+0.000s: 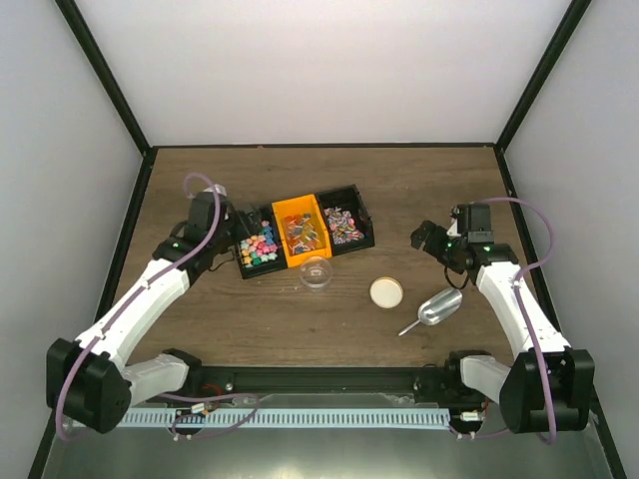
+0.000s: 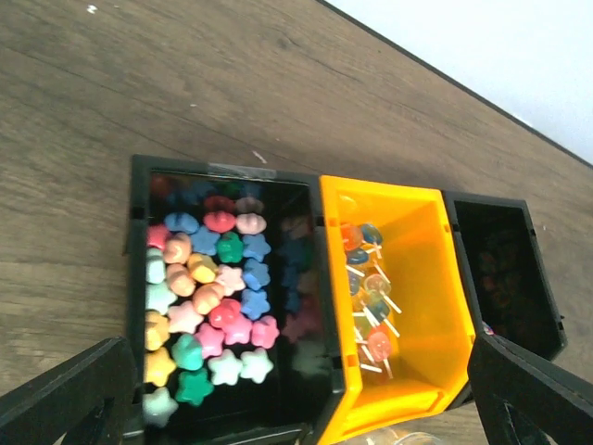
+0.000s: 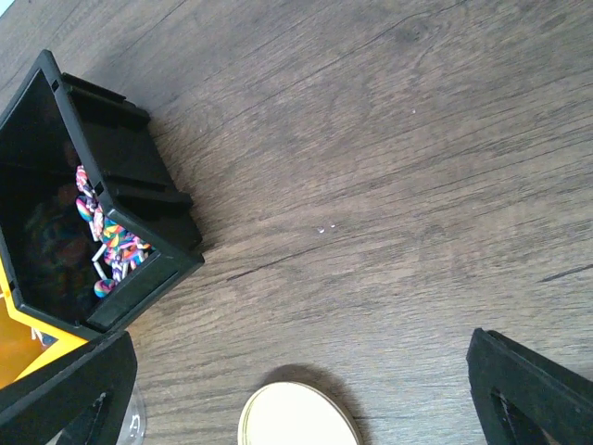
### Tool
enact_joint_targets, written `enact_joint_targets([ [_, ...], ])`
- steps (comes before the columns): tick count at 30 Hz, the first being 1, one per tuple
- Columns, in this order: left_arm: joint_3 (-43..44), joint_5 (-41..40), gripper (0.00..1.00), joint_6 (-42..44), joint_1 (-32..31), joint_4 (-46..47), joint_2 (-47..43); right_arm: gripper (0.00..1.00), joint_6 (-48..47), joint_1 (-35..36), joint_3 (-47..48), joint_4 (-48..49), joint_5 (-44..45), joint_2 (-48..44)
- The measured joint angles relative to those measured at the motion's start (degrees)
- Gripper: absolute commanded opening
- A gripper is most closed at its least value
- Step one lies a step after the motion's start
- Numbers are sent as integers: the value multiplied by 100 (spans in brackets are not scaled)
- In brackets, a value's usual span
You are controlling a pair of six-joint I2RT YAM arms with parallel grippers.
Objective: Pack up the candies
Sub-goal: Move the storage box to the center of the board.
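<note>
The candies fill three bins side by side. Star-shaped sweets [image 1: 258,245] [image 2: 208,297] in pink, blue, green and yellow lie in the left black bin. Small lollipops [image 1: 304,234] [image 2: 369,287] lie in the orange bin. Multicoloured swirl lollipops [image 1: 343,226] [image 3: 107,246] lie in the right black bin. My left gripper [image 1: 232,232] [image 2: 296,408] hangs open and empty at the left edge of the left black bin. My right gripper [image 1: 431,238] [image 3: 301,399] is open and empty above bare wood, right of the bins. The clear jar [image 1: 317,271] stands in front of the orange bin. The cream lid [image 1: 386,291] [image 3: 298,419] lies flat to its right.
A metal scoop [image 1: 435,308] lies on the table right of the lid, near my right arm. The table's pale walls stand at left, right and back.
</note>
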Motion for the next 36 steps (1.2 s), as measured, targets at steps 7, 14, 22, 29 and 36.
enact_joint_targets([
  [7, 627, -625, 100, -114, -684, -435, 708, 100, -28, -2, 0, -57, 118, -2],
  [14, 1169, -1167, 100, -208, -1158, -892, 1434, 86, -155, -2, 0, -262, 448, 28],
  [22, 1781, -1390, 95, -210, -1429, -1294, 2551, 56, -306, -4, 4, -361, 728, 52],
  [29, 2162, -1488, 80, -76, -1504, -1556, 3244, 54, -404, -4, 9, -356, 765, 216],
  [36, 2581, -1598, 48, 146, -1502, -1648, 3773, 53, -428, -4, 20, -352, 763, 350],
])
